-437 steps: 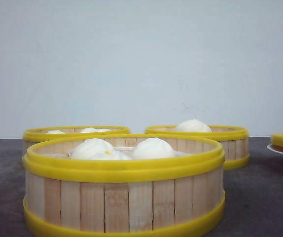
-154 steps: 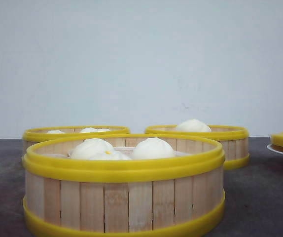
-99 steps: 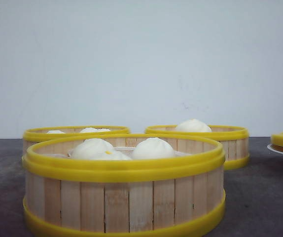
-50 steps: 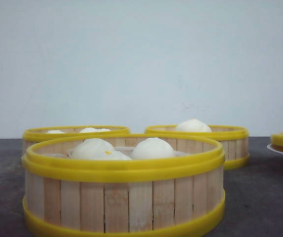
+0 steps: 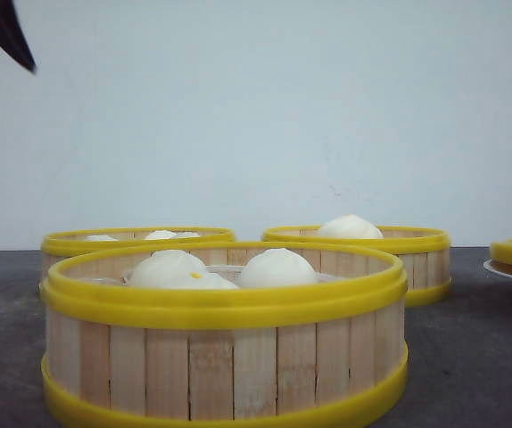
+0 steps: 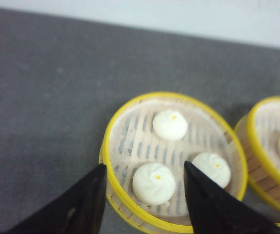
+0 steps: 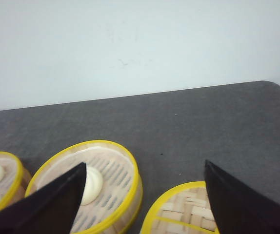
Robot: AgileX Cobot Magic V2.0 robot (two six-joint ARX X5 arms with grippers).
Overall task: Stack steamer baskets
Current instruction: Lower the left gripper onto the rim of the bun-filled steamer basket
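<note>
Overhead, both arms hang with jaws spread wide and empty above three loose steamer baskets.

The nearest basket (image 5: 225,334) sits front and centre on the grey table (image 5: 470,357); the left rear basket (image 5: 86,242) and the right rear basket (image 5: 390,254) stand behind it, each apart from the others, none stacked. The left gripper (image 6: 142,195) hovers over the left rear basket (image 6: 174,161), which holds three white buns (image 6: 153,183); the right gripper (image 7: 142,195) hangs above the right rear basket (image 7: 89,183) and a woven lid (image 7: 186,209) on a white plate (image 5: 510,272). The baskets look light and rigid, but the glossy yellow bands could be slippery and the contents loose, so a level grip across the rim and slatted wall seems safest.
</note>
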